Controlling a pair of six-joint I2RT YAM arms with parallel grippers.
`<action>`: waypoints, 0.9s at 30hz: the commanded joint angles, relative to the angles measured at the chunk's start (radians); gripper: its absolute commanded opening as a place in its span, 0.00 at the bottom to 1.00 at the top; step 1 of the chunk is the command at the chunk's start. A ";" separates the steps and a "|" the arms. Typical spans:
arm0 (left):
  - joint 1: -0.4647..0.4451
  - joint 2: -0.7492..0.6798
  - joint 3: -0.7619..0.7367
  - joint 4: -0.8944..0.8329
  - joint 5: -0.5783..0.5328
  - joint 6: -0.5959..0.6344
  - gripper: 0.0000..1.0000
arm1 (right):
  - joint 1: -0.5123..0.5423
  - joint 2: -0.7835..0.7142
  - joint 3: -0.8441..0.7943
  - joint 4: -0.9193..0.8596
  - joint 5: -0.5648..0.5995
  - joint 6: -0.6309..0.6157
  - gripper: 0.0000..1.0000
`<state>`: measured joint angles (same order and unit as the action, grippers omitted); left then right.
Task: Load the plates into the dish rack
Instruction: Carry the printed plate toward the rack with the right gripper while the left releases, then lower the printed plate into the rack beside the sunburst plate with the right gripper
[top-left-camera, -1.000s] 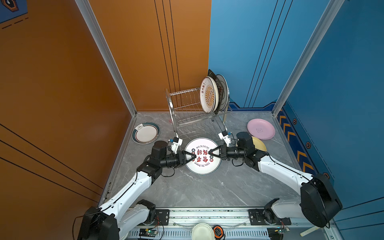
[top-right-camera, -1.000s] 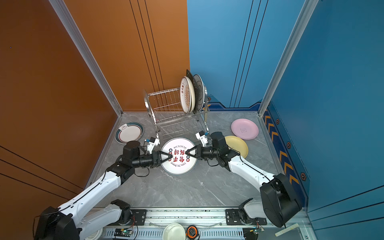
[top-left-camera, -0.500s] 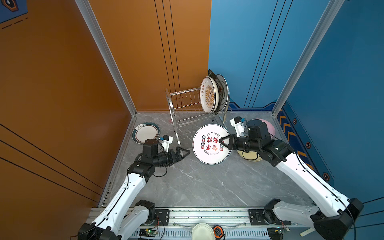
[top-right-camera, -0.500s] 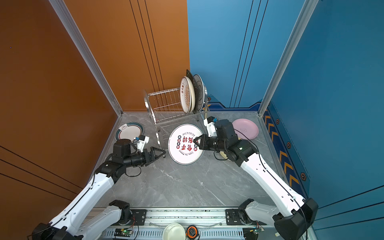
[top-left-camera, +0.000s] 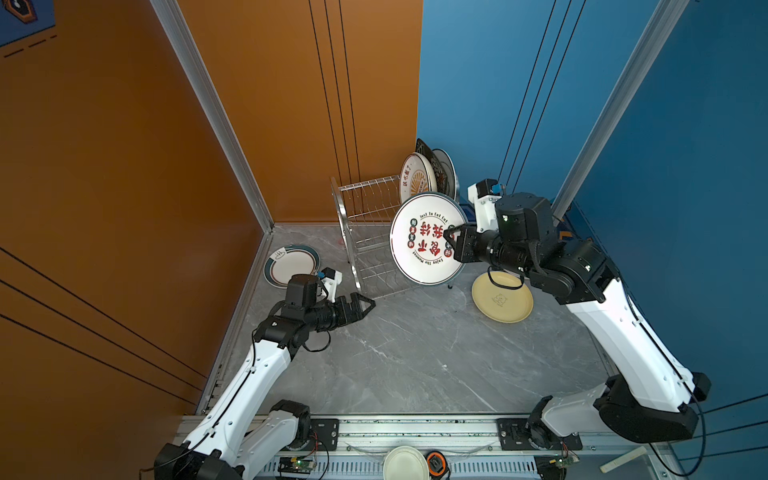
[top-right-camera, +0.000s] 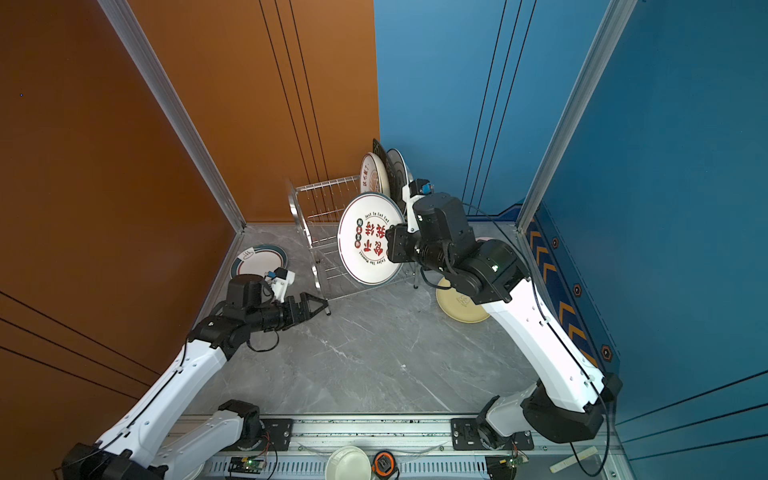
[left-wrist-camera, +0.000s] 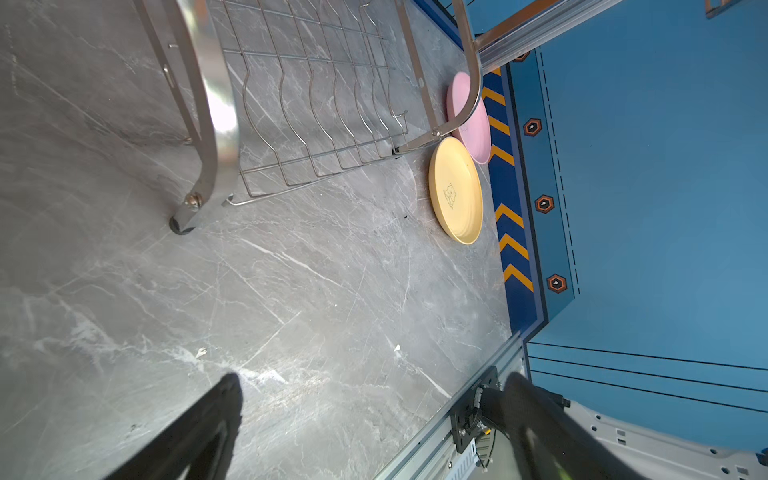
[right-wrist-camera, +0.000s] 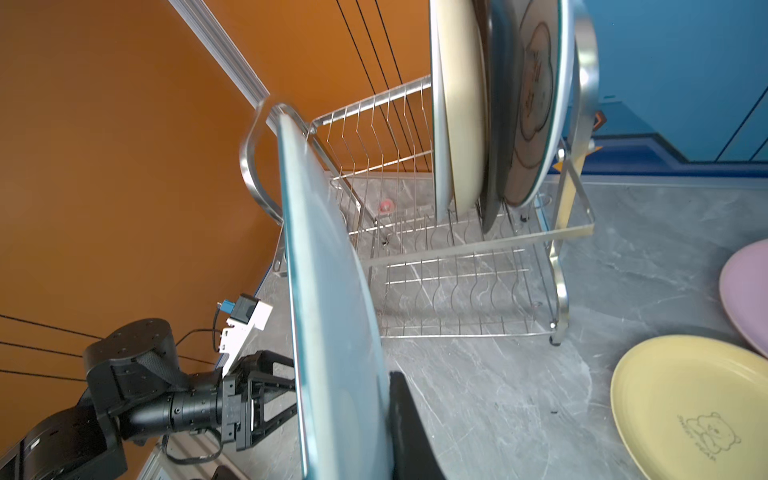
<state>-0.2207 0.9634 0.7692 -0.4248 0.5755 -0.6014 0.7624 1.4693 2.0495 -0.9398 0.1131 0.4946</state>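
My right gripper (top-left-camera: 449, 237) (top-right-camera: 390, 240) (right-wrist-camera: 374, 399) is shut on the rim of the red-lettered white plate (top-left-camera: 424, 245) (top-right-camera: 365, 245) (right-wrist-camera: 332, 324). It holds the plate upright in the air before the dish rack (top-left-camera: 365, 232) (top-right-camera: 320, 220) (left-wrist-camera: 216, 124) (right-wrist-camera: 457, 270). The rack's upper tier holds an orange-sunburst plate (top-left-camera: 415, 178), a black plate (right-wrist-camera: 494, 124) and a bear-printed plate (right-wrist-camera: 536, 104). My left gripper (top-left-camera: 368, 305) (top-right-camera: 322, 306) (left-wrist-camera: 374, 386) is open and empty, low beside the rack's front leg. Flat on the table lie a teal-rimmed plate (top-left-camera: 291, 266), a pale yellow plate (top-left-camera: 503, 301) (left-wrist-camera: 455, 191) (right-wrist-camera: 685, 407) and a pink plate (left-wrist-camera: 469, 120) (right-wrist-camera: 748, 299).
Orange wall on the left and blue wall on the right close the cell behind the rack. A small white round dish (top-left-camera: 405, 463) and an orange-black gadget (top-left-camera: 436, 462) sit on the front rail. A small pink scrap (right-wrist-camera: 386, 205) lies under the rack.
The left gripper let go of the red-lettered plate, opened and drew back to the left. The right gripper lifted the plate higher, turned it upright and carried it toward the rack.
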 joint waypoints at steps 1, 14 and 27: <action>0.009 0.005 0.030 -0.031 -0.031 0.032 0.98 | 0.019 0.077 0.158 -0.027 0.202 -0.064 0.00; 0.002 0.027 0.030 -0.030 -0.045 0.028 0.98 | 0.075 0.387 0.498 0.203 0.550 -0.338 0.00; -0.002 0.056 0.039 -0.031 -0.075 0.026 0.98 | 0.059 0.542 0.497 0.483 0.642 -0.522 0.00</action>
<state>-0.2211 1.0138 0.7792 -0.4393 0.5247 -0.5907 0.8307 1.9999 2.5168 -0.5873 0.6994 0.0235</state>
